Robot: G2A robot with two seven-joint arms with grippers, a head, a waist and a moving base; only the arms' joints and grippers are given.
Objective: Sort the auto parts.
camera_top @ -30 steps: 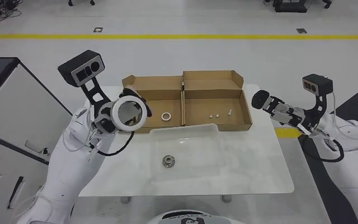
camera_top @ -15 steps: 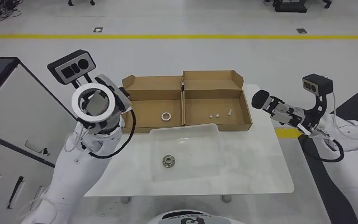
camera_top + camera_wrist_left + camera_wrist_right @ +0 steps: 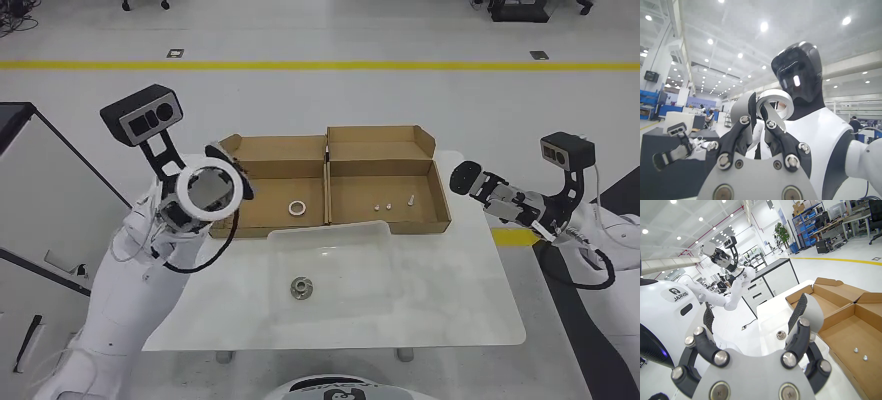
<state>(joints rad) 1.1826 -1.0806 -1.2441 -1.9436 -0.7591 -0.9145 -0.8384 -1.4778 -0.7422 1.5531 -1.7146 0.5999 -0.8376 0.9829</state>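
Observation:
My left gripper [image 3: 186, 211] is raised above the table's left side, shut on the wall of a large silver ring [image 3: 208, 192]. In the left wrist view the ring [image 3: 775, 102] is pinched with one finger inside it and one outside. A small ring [image 3: 297, 209] lies in the left cardboard box [image 3: 262, 148]. Small bolts [image 3: 378, 203] lie in the right cardboard box [image 3: 385, 148]. A metal flange [image 3: 301, 288] sits in the clear tray [image 3: 375, 232]. My right gripper [image 3: 463, 180] hangs open and empty off the right box's right side.
The white table [image 3: 450, 290] has bare room right of the tray. In the right wrist view the flange [image 3: 781, 334] and two bolts [image 3: 856, 350] lie beyond the open fingers [image 3: 802, 308]. A grey cabinet [image 3: 40, 190] stands left of the table.
The left arm swung the large ring out to the left, then back toward the left box, still gripping it. The right arm has stayed still.

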